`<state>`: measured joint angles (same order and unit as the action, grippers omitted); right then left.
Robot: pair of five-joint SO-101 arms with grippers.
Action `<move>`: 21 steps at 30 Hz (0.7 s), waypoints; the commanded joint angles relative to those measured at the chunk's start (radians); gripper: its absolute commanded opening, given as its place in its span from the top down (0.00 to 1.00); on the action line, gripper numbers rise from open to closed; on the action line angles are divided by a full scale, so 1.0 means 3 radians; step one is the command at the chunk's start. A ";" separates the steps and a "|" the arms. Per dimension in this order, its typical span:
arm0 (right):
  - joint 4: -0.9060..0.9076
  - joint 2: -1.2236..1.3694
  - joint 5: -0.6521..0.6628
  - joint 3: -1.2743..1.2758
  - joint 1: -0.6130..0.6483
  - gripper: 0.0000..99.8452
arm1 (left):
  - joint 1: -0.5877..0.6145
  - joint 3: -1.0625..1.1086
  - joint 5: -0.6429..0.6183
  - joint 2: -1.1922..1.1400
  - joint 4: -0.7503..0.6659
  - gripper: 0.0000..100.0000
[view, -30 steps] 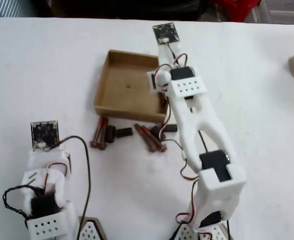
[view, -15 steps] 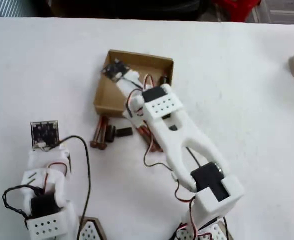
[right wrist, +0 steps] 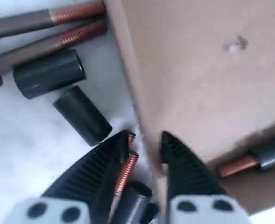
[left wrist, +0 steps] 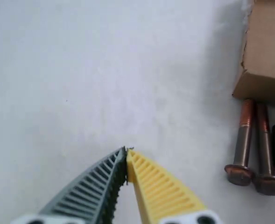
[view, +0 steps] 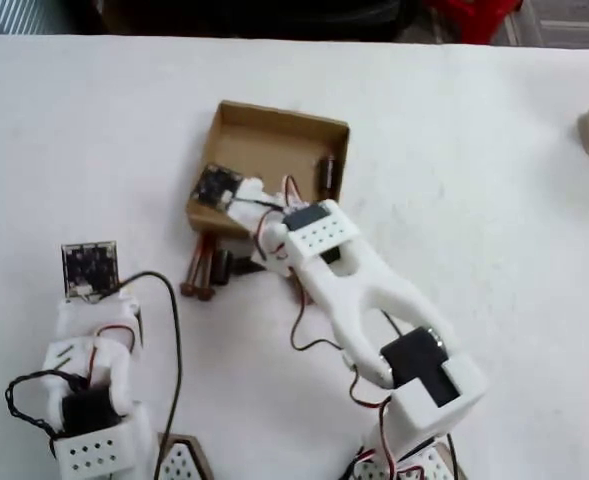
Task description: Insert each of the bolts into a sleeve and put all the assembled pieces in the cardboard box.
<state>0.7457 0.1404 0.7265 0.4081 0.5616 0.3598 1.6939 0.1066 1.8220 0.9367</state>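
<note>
Closest in, the left claw (left wrist: pixel 126 156) is pinched shut on nothing, just hanging over the white surface (left wrist: pixel 81 70). A bit further out, two long metal bolts with copper-coloured threads (left wrist: pixel 243 140) lie side by side, threads pointing at the box. Two short dark cylindrical sleeves (right wrist: pixel 48 73) sit just beside them. Next comes the right claw (right wrist: pixel 145 139), which is spread open and empty. It straddles the near wall of the shallow brown cardboard box (view: pixel 274 118), with one finger outside and one over the floor. A couple more copper threaded bolt ends (right wrist: pixel 124 173) sit right against that outside finger. Farthest back, one assembled bolt-in-sleeve piece (view: pixel 326 172) lies inside the box along the wall on the right arm's side.
</note>
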 commanded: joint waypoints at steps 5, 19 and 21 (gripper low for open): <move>0.0100 -0.0202 0.0404 0.0118 0.0028 0.98 | 0.0018 0.0000 0.0031 0.0023 -0.0010 0.98; 0.0069 -0.1066 0.1386 0.1100 0.0253 0.98 | 0.0018 0.0000 0.0031 0.0023 -0.0010 0.98; 0.0069 -0.1082 0.1381 0.1110 0.0258 0.98 | 0.0018 0.0000 0.0031 0.0023 -0.0010 0.98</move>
<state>0.7549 -0.1465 1.1178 0.7288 0.6107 0.3598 1.6939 0.1066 1.8220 0.9367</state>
